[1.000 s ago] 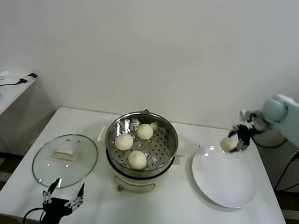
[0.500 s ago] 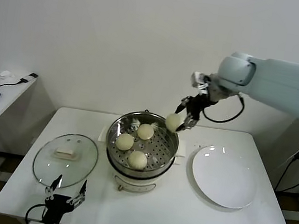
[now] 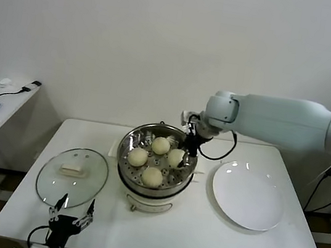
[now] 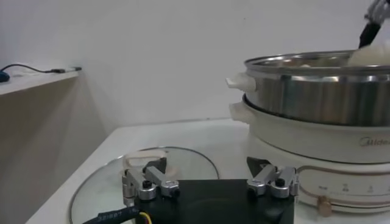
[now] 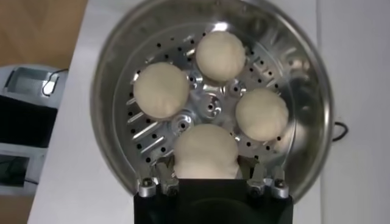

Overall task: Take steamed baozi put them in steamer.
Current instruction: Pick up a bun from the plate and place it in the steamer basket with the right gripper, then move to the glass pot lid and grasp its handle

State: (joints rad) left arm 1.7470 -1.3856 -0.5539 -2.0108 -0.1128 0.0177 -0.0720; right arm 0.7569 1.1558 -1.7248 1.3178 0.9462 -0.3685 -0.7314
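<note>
Head view: the right tool (image 3: 184, 156) reaches into the shiny round steel steamer (image 3: 130, 141), clamped on a smooth cream baozi (image 3: 176, 158) at the tray's right side. Four baozi in there, counted. A flat white plate (image 3: 248, 197) lies right of the steamer, a round glass lid (image 3: 72, 176) left, on the white surface (image 3: 198, 241). The left tool (image 3: 68, 220) waits at the near edge, fingers apart.

Left wrist view: lid just beyond the spread fingers (image 4: 150, 184).

Right wrist view: perforated tray (image 5: 153, 134), fourth baozi between the fingers.
</note>
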